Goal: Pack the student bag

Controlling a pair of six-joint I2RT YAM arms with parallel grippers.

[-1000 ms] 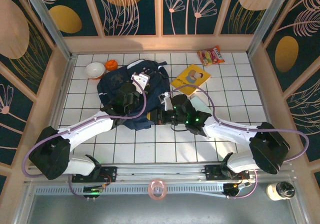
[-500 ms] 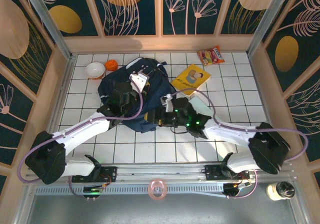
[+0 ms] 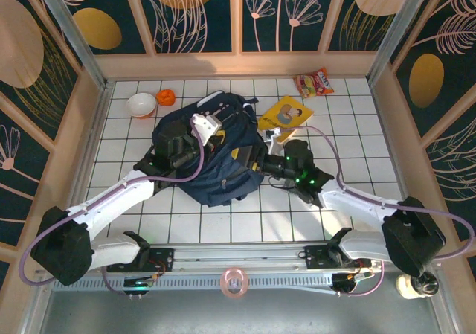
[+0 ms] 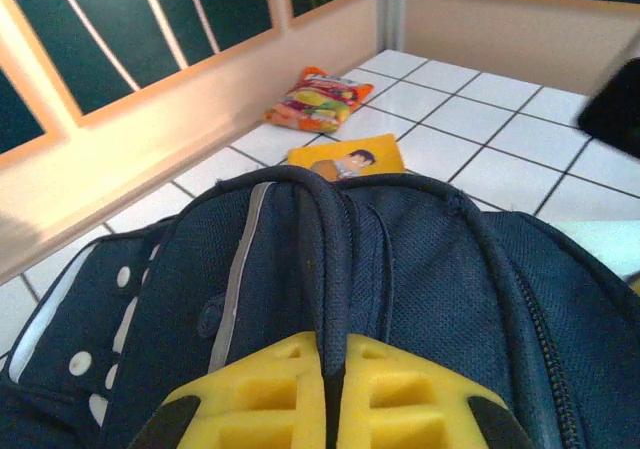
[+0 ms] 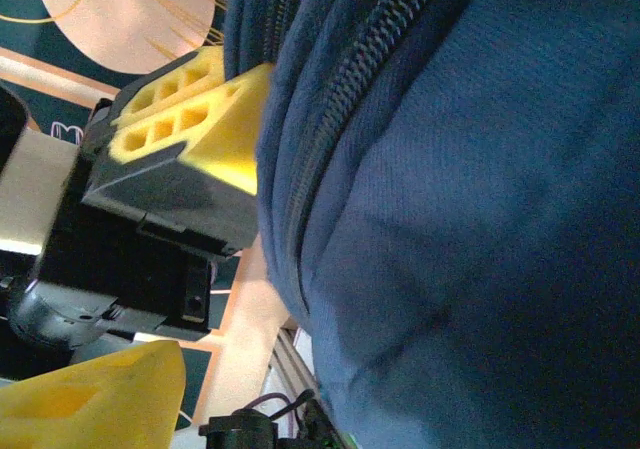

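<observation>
Still pinches large navy-blue fabric backpack (image 3: pixel 216 167) in left gripper (image 4: pixel 335 389), hauled slightly down-frame. Has sprung right gripper (image 3: pixel 245 158) open beside it.

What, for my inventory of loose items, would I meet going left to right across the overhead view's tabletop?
white bowl → small orange object → student bag → yellow book → snack packet
</observation>
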